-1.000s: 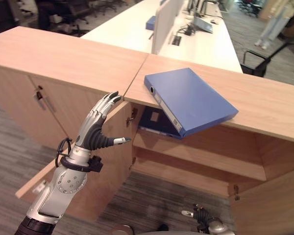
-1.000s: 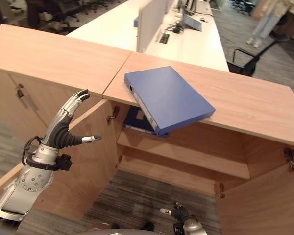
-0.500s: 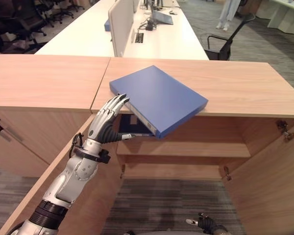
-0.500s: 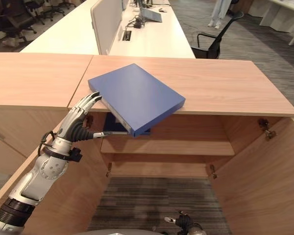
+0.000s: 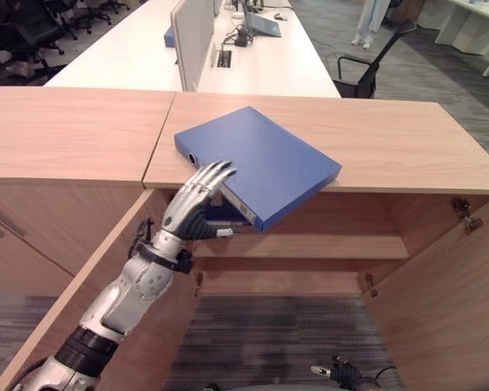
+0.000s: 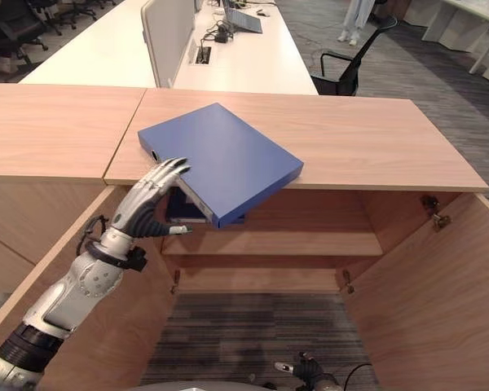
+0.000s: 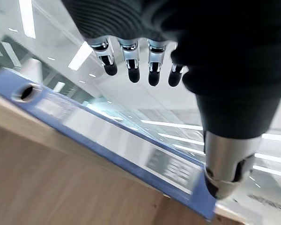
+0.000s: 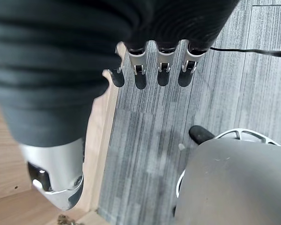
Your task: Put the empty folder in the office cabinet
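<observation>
Flat blue ring-binder folder (image 5: 265,161): overhanging wooden cabinet top (image 5: 391,138) front edge | left hand (image 5: 197,204): fingers straight, at spine | right hand (image 8: 61,84): low, fingers relaxed, empty

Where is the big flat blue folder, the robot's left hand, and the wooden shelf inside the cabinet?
Flat blue folder (image 5: 269,159), left eye view, middle of its cover.
Left hand (image 5: 191,213), left eye view, back of the hand.
Wooden shelf inside the cabinet (image 5: 326,246), left eye view, its front edge.

text: none legible | folder (image 5: 265,159) spine label (image 7: 171,168): pale strip, print blurred, unreadable | second pale label (image 7: 51,108) nearer the spine's ring hole: also unreadable | cabinet (image 5: 391,147): no markings seen
</observation>
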Motion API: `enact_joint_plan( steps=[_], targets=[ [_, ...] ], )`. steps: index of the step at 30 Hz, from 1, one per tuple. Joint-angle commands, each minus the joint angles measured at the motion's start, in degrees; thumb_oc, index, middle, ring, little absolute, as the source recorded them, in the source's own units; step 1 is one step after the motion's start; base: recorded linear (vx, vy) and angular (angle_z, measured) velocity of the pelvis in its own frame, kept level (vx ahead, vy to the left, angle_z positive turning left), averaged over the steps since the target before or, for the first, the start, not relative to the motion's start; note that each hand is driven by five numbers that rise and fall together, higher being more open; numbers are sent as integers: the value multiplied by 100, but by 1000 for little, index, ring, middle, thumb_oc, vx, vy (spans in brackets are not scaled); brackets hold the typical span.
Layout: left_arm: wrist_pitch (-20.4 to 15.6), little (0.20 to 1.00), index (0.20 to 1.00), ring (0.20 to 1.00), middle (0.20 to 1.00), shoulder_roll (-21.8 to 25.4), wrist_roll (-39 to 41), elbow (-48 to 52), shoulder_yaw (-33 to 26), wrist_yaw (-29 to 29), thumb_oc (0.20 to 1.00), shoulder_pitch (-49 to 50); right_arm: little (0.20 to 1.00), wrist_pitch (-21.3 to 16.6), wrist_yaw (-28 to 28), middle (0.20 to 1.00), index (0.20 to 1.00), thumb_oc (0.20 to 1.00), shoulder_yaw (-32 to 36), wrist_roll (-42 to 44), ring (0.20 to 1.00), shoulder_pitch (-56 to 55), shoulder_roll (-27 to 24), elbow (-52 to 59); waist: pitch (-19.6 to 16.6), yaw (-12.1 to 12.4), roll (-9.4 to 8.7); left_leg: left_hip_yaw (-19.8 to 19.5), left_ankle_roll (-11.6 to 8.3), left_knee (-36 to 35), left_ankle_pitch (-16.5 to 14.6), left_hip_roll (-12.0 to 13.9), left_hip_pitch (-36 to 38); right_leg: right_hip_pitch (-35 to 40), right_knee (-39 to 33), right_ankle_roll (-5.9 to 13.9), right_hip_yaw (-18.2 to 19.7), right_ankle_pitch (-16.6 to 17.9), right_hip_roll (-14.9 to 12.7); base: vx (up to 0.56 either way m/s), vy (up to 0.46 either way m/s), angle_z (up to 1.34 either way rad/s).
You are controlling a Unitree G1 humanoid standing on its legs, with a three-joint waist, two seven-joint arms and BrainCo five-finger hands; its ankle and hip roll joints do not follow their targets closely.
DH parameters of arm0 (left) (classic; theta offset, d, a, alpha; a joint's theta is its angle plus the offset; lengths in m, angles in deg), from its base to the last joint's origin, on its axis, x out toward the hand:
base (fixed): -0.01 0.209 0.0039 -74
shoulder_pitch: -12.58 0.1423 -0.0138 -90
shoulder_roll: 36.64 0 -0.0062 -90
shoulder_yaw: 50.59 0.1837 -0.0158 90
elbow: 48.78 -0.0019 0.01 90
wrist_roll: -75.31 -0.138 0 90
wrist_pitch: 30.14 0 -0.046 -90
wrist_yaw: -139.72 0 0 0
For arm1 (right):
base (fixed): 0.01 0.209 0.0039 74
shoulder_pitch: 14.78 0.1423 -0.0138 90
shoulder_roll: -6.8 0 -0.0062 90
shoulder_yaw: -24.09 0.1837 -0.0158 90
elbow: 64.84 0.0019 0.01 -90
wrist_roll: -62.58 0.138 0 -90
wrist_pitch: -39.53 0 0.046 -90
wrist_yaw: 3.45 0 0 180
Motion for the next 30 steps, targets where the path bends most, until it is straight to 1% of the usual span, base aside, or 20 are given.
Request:
enact_joint_plan(
  steps=[1,8,13,14,18,20,23,24,25,26,27,29,30],
  targets=[
    [-132,1000,1000,1000,1000,122,-288,29,-36,149,1000,-373,1000,-102,57,1000,1000,1000,-58,-161,1000,175,5,-133,-95,-119,-68,-279,-58,-125,-288,-25,-3,146,252,335,-69,-483,-29,13,2,-6],
    [-72,1000,1000,1000,1000,248,-688,-251,138,193,1000,-496,1000,-94,64,1000,1000,1000,-32,-155,1000,152,-29,-188,-107,-178,-59,-220,-34,-125,-316,-39,26,114,281,349,-22,-458,-25,9,1,-2],
    [70,1000,1000,1000,1000,436,-1350,-653,426,353,1000,-838,1000,-97,82,1000,1000,1000,-44,-168,1000,139,-76,-192,-135,-250,-35,-164,-17,-126,-338,-41,44,91,286,366,42,-427,-25,5,6,-7],
    [69,1000,1000,1000,1000,419,-1378,-707,472,395,1000,-884,1000,-97,83,1000,1000,1000,-28,-167,1000,144,-69,-195,-130,-235,-41,-163,-17,-126,-339,-41,41,89,285,367,42,-425,-24,3,15,-13],
    [206,1000,1000,1000,1000,682,-2057,-1108,844,442,1000,-1266,1000,-106,100,1000,1000,1000,-4,-182,1000,154,-137,-264,-158,-293,-5,-111,6,-129,-370,-57,66,63,301,384,114,-396,-26,4,21,-8],
    [330,1000,1000,1000,1000,771,-2407,-1391,1001,504,1000,-1393,1000,-99,115,1000,1000,1000,0,-198,1000,150,-170,-305,-169,-311,-5,-77,15,-130,-381,-59,85,67,307,395,125,-376,-29,0,19,-7],
    [446,1000,1000,1000,1000,762,-2680,-1760,1230,620,1000,-1629,1000,-106,126,1000,1000,1000,-4,-198,1000,139,-207,-328,-170,-345,-4,-50,21,-131,-388,-66,110,76,307,398,142,-368,-19,0,0,0],
    [497,1000,1000,1000,1000,740,-2823,-1977,1424,675,1000,-1820,1000,-109,120,1000,1000,1000,-25,-195,1000,152,-226,-330,-168,-374,6,-27,26,-130,-391,-65,123,72,310,401,153,-364,-19,0,0,0],
    [661,1000,1000,1000,1000,725,-2957,-2188,1451,868,1000,-1934,1000,-122,136,1000,1000,1000,-23,-189,1000,143,-209,-341,-170,-373,1,-5,25,-130,-395,-62,131,76,303,404,160,-361,-13,-7,5,-7],
    [751,1000,1000,1000,1000,701,-2975,-2260,1395,969,1000,-1923,1000,-127,139,1000,1000,1000,-17,-179,1000,124,-196,-332,-169,-374,-1,4,26,-130,-396,-61,133,73,304,407,162,-354,-14,-10,-2,-11],
    [928,1000,1000,1000,1000,617,-3002,-2366,1244,1146,1000,-1893,1000,-134,169,1000,1000,1000,-3,-169,1000,107,-168,-327,-164,-379,-26,17,30,-130,-399,-64,138,66,308,410,173,-345,-12,-8,-3,-16],
    [1146,1000,1000,1000,1000,484,-3030,-2485,1068,1281,1000,-1841,1000,-124,220,1000,1000,1000,-3,-160,1000,99,-146,-348,-165,-403,-46,18,34,-129,-401,-59,147,79,307,407,186,-333,-17,-3,-12,-11],
    [1241,1000,1000,1000,1000,402,-3089,-2622,1069,1319,1000,-1871,1000,-123,226,1000,1000,1000,-6,-150,1000,108,-134,-348,-159,-411,-52,20,35,-129,-404,-60,159,85,314,407,184,-328,-12,0,0,0]
  ],
)
